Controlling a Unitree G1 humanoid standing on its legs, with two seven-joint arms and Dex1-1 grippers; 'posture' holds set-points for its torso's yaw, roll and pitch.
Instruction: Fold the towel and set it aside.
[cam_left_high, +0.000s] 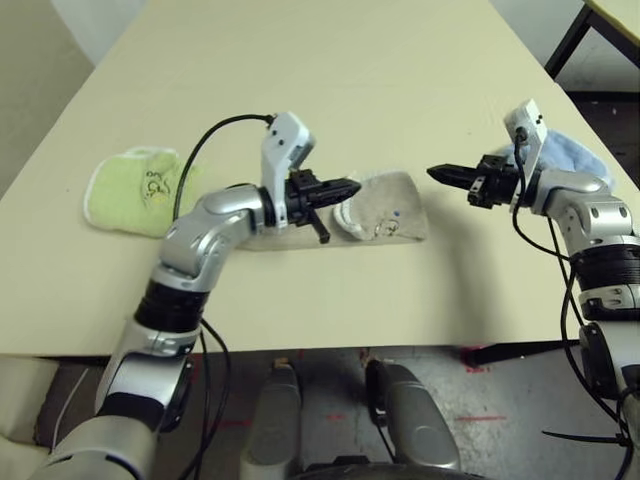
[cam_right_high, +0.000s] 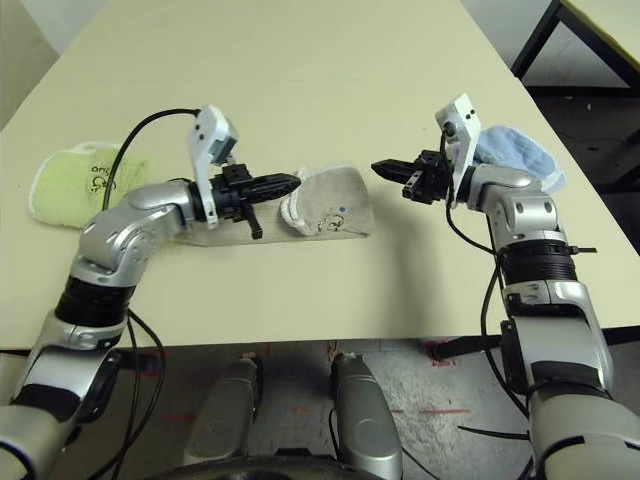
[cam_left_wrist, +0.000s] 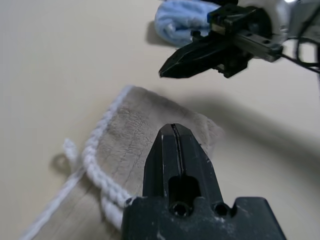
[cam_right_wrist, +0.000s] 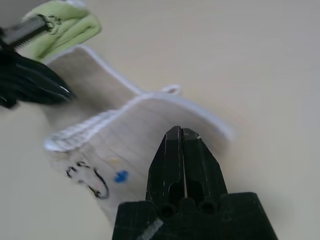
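One beige towel (cam_left_high: 395, 205) lies partly folded between two clenched claws

Stretching away from the robot, the pale table (cam_left_high: 330, 90) carries three towels. Both silver arms reach over its near part, the left arm (cam_left_high: 205, 240) crossing in front of the beige towel's left portion and the right arm (cam_left_high: 590, 215) coming in from the other side.

The beige towel rests near the middle of the near part of the table. Its right portion is doubled over toward the left, while a flatter stretch runs on leftward beneath the left arm. Close by to the left sits the lime-green towel (cam_left_high: 125, 195), folded; the light blue towel (cam_left_high: 570, 155) is at the right, partly hidden behind the right arm.

Each claw is closed, fingers pressed together. The left gripper (cam_left_high: 358, 187) points inward over the beige towel; its tips do not touch the cloth. The right gripper (cam_left_high: 430, 173) points back toward it from just beside the folded end.

White edging (cam_left_wrist: 95, 160) bunches along the flap, with a small white loop (cam_left_wrist: 71, 150) sticking out. On the flap show a dark embroidered cartoon mark (cam_right_wrist: 87, 180) and, smallest, a blue spot (cam_right_wrist: 121, 176).
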